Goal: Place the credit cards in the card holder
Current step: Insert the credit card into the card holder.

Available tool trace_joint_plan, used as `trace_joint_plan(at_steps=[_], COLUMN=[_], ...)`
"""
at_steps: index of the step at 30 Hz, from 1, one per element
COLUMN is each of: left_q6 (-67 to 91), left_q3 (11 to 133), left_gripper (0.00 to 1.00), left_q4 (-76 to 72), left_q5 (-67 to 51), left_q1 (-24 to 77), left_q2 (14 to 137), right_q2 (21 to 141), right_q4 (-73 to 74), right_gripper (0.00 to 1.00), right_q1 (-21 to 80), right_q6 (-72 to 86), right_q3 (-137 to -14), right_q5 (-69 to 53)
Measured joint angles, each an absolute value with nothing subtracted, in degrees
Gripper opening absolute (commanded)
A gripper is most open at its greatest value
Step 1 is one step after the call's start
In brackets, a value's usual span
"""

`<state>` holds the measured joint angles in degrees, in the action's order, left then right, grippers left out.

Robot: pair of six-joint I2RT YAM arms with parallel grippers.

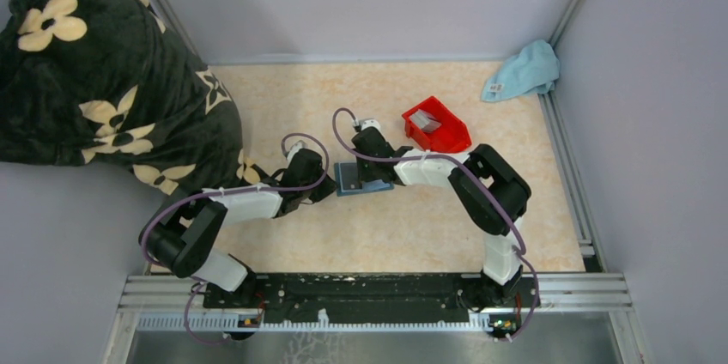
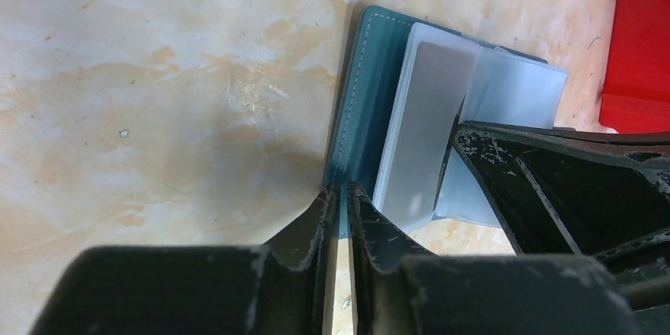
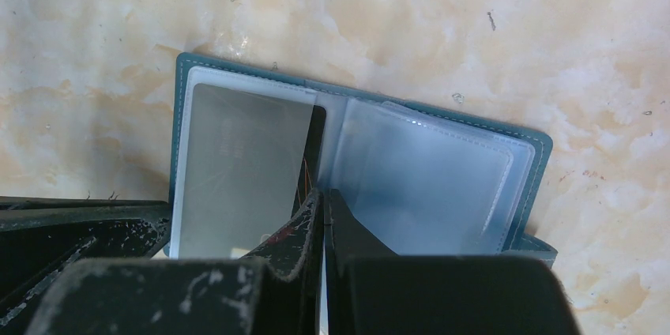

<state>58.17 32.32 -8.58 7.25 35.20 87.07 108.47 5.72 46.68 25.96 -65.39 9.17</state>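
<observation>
The teal card holder [image 1: 348, 180] lies open on the table between both arms. Its cover [image 2: 370, 106] shows clear sleeves, and a grey credit card [image 2: 424, 126] sits in the left sleeve, which stands tilted up. My left gripper [image 2: 344, 190] is shut on the holder's teal edge. In the right wrist view the same card [image 3: 237, 157] lies left of the fold. My right gripper [image 3: 324, 195] is shut, with its tips against the sleeves at the fold. Whether it pinches a sleeve I cannot tell. More grey credit cards [image 1: 428, 123] lie in the red bin.
The red bin [image 1: 446, 134] stands just behind the right gripper [image 1: 375, 177]. A light blue cloth [image 1: 522, 70] lies in the far right corner. A dark flowered blanket [image 1: 103, 81] covers the left side, close to the left arm. Walls enclose the table.
</observation>
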Motion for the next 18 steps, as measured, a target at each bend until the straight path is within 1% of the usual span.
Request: trace_joint_plan(at_steps=[9,18], left_q6=[57.98,57.84], left_q3=[32.45,32.42], left_gripper=[0.17,0.17], left_q4=[-8.47,-8.43], left_q5=[7.14,6.98], left_q1=[35.20,34.87], left_q2=[87.15,86.74], right_q2=[109.03,108.51], right_q4=[6.96,8.23], right_gripper=[0.00,0.21], right_q1=[46.98,47.31], right_q6=[25.89,24.53], right_q3=[-66.65,-66.87], right_q5=[9.43,10.37])
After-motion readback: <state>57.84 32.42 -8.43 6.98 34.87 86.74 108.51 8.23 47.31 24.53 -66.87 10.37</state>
